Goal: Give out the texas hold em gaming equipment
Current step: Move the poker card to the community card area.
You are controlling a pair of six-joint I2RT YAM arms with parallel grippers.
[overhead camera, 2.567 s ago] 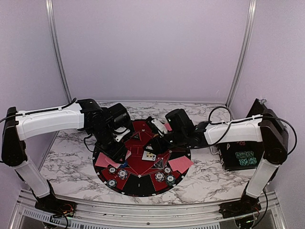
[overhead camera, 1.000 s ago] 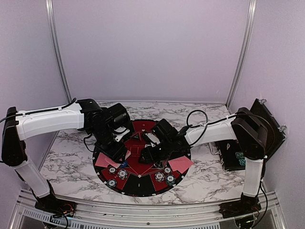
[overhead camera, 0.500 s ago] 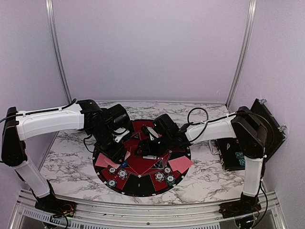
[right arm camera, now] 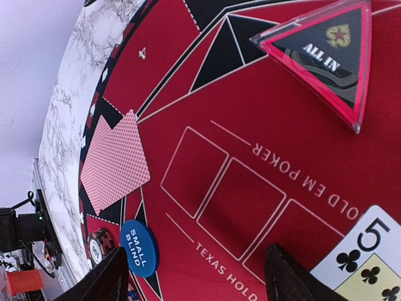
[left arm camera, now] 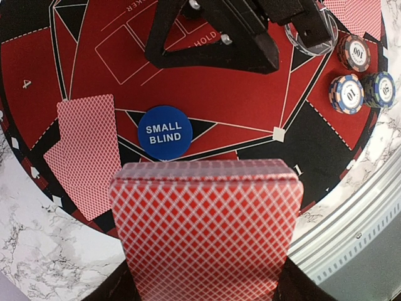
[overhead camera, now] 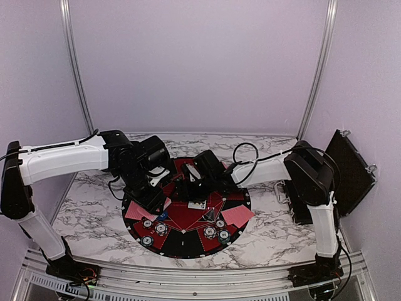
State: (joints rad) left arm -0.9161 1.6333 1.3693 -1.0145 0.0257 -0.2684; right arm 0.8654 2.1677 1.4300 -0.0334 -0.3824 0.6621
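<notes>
the left gripper (overhead camera: 155, 195), low over the left part of the round black-and-red mat (overhead camera: 188, 246), is closed on a deck of red-backed cards (left arm camera: 207, 229). in the left wrist view the deck fills the lower middle of the frame, backs up, with a dark finger (left arm camera: 116, 290) showing at each lower corner. just above the deck in that view the blue small blind disc (left arm camera: 165, 132) lies flat on the mat, and to its left two face-down cards (left arm camera: 88, 157) lie overlapped near the mat's rim. three striped chips (left arm camera: 346, 94) sit close together at the upper right of that frame. the right gripper (right arm camera: 197, 251) hangs over the middle of the mat with its fingers spread wide and nothing between them; only the printed card boxes on the felt show in the gap. in the right wrist view a face-up five of clubs (right arm camera: 363, 263) lies at the lower right corner, just beside one finger, and a triangular all in marker (right arm camera: 322, 56) lies at the upper right. in the top view a second pair of face-down cards (overhead camera: 237, 215) lies on the right part of the mat, more chips (overhead camera: 223, 236) are grouped toward its lower edge, and a black case (overhead camera: 354, 169) sits at the right edge of the frame.
</notes>
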